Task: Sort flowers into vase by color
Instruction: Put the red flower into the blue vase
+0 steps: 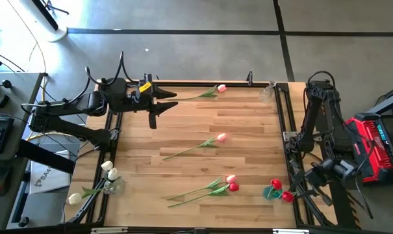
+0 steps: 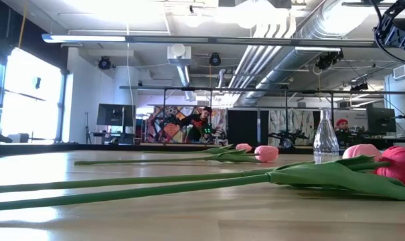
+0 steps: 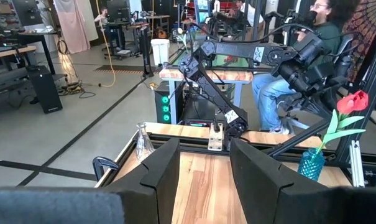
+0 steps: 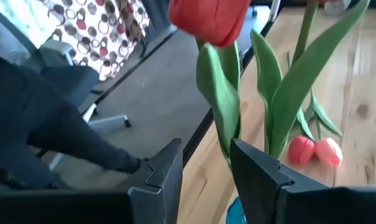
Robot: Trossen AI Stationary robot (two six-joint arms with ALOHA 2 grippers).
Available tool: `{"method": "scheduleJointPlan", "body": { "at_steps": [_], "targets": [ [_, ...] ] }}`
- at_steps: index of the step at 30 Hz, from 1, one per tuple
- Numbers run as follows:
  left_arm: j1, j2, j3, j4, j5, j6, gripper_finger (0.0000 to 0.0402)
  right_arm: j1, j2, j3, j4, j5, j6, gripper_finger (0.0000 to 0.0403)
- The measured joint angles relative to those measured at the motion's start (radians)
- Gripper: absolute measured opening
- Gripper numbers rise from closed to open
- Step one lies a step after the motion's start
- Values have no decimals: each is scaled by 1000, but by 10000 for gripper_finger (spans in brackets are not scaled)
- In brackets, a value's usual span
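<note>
Clearly the right end effector [image 4: 205, 163] hangs at the tabletop's [image 1: 196, 130] near right corner, its fingers spread with a gap between them, just beside the teal vase [image 1: 271, 192] holding two red tulips [image 1: 282, 190]. In its wrist view one red head [image 4: 207, 18] and green stems rise directly ahead of the fingers, not pinched. The left end effector [image 1: 165, 99] hovers over the far left of the tabletop, fingers spread and empty. A pink tulip [image 1: 206, 93] lies near it along the far edge; another [image 1: 196, 146] lies mid-table, and a pink and red pair [image 1: 212, 188] lies near the front. Cream tulips [image 1: 108, 172] stand in a clear vase [image 1: 113, 186] at the near left corner.
</note>
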Motion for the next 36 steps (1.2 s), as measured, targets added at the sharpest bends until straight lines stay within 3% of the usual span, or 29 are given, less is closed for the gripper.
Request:
{"method": "scheduleJointPlan", "body": {
  "at_steps": [12,21,36],
  "targets": [
    [0,0,0,0,0,0,128,0,0,159,-348,-41,84,124],
    [0,0,0,0,0,0,128,0,-2,281,-590,43,151,124],
    [0,0,0,0,0,0,128,-11,-159,306,-588,295,12,123]
  ]
}}
